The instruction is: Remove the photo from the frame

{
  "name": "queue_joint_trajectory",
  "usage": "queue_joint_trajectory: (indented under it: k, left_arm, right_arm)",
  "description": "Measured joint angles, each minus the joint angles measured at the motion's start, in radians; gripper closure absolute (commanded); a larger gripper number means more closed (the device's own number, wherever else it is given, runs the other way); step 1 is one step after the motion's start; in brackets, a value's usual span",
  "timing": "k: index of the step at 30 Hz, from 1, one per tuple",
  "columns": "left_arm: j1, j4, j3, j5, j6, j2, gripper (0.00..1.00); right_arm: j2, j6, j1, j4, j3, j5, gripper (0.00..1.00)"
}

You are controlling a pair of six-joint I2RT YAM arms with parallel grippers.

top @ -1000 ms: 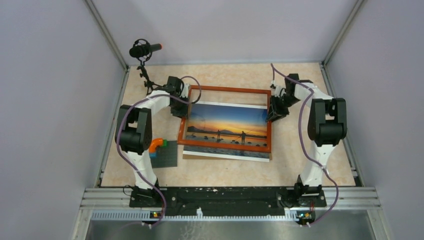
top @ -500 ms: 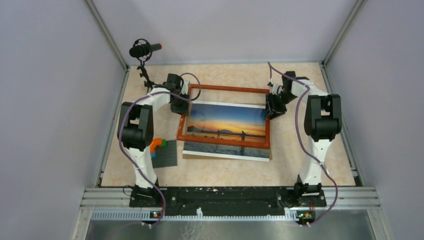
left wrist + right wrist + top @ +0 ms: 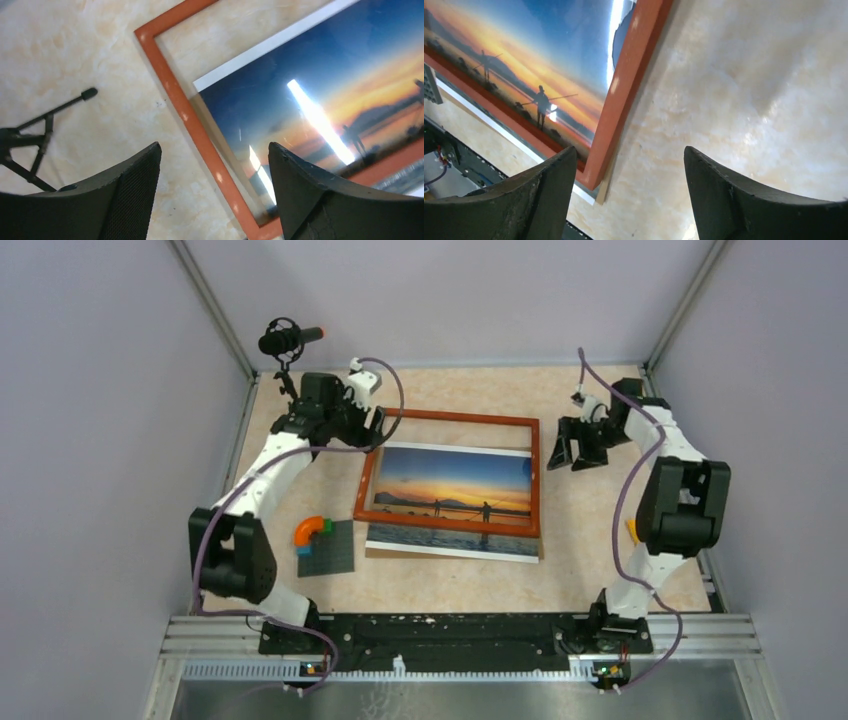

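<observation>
The frame point(image 3: 460, 417), a thin reddish-brown rectangle with a glossy front, lies flat on the table. The photo point(image 3: 450, 543), a sunset print with a white edge, lies under it, shifted toward me so its near strip sticks out. My left gripper point(image 3: 372, 430) hovers open at the frame's far-left corner, touching nothing. The left wrist view shows the frame border point(image 3: 170, 85) and the photo's white edge point(image 3: 270, 45) beyond the left gripper point(image 3: 214, 146). My right gripper point(image 3: 568, 455) is open just right of the frame. The right wrist view has the frame's edge point(image 3: 634, 65) beside the empty right gripper point(image 3: 629, 149).
A small grey studded baseplate point(image 3: 330, 548) with an orange curved piece point(image 3: 310, 528) sits left of the photo. A microphone on a stand point(image 3: 288, 340) occupies the far-left corner. A beige board corner point(image 3: 604, 190) peeks from under the photo. Enclosure walls surround the table.
Both grippers have opened and drawn away from the frame's left and right sides. The frame has settled flat over the photo. The left arm swung outward, the right arm moved right.
</observation>
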Motion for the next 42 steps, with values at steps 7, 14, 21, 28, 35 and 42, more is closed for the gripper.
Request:
queue_joint_trajectory:
  k: [7,14,21,28,35,42]
  left_arm:
    - [-0.157,0.086,-0.285,0.104,0.308,-0.295,0.13]
    - [-0.452,0.164,-0.532,0.151,0.463,-0.397,0.24]
    - [-0.735,0.341,-0.684,0.089,0.526,-0.408,0.42]
    - [-0.969,0.507,-0.67,-0.073,0.581,-0.232,0.49]
    - [-1.046,0.715,-0.645,-0.148,0.659,-0.023,0.52]
    - [-1.065,0.855,-0.597,-0.201,0.694,0.116,0.57]
  right_arm:
    - [-0.204,-0.073,-0.09,-0.038,-0.141,-0.042,0.2]
    - [-0.296,-0.154,-0.095,-0.082,-0.322,-0.024,0.23]
    - [-0.3,-0.22,-0.096,-0.11,-0.373,0.009,0.27]
    - [-0.233,-0.263,-0.096,-0.129,-0.372,0.0,0.28]
    - [-0.209,-0.195,-0.096,-0.091,-0.371,-0.006,0.28]
    - [-0.209,-0.12,-0.096,-0.02,-0.371,-0.013,0.28]
